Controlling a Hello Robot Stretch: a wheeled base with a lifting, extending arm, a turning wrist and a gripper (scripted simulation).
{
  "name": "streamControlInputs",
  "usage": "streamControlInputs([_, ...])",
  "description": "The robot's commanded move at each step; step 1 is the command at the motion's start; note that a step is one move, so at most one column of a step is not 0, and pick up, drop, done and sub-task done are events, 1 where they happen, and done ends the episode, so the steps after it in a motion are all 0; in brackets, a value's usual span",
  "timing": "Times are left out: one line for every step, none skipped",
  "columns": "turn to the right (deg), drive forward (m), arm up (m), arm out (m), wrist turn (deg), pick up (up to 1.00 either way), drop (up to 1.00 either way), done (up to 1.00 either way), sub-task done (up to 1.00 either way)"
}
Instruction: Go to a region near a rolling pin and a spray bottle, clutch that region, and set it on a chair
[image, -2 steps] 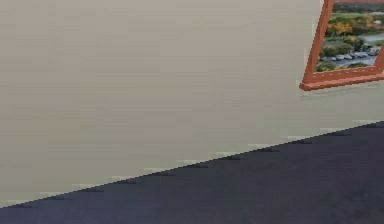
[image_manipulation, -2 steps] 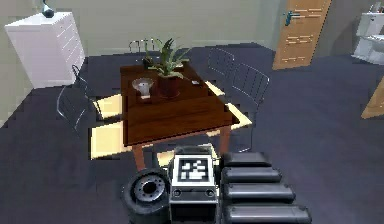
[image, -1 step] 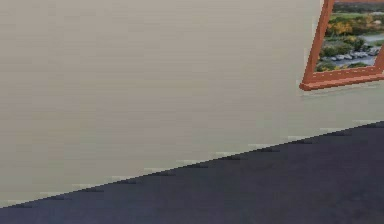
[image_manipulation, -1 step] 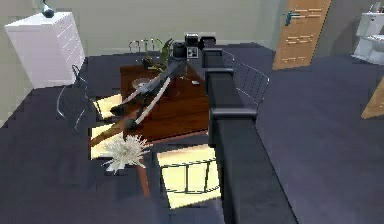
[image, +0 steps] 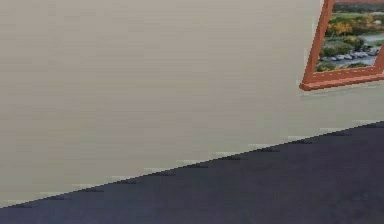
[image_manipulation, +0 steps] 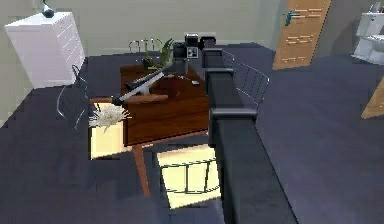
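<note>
Grey rod-shaped thing (image_manipulation: 138, 92), maybe the rolling pin, lies on dark brown wooden bench (image_manipulation: 178, 122). End effector (image_manipulation: 178, 68) at its 2 o'clock amid bench clutter: can't tell grip state or load. Pale-seated wire chair (image_manipulation: 190, 172) at bench's 6 o'clock

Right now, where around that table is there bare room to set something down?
The pale chair seat at the arm side view's bottom, beside the arm, is bare. So is the near half of the table, between a white feathery thing and the arm. The far half is crowded: plants and a long grey thing lie close together.
</note>
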Motion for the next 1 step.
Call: streamControlInputs([0.0, 0.0, 0.0, 0.0, 45.0, 0.0, 0.0, 0.0, 0.0])
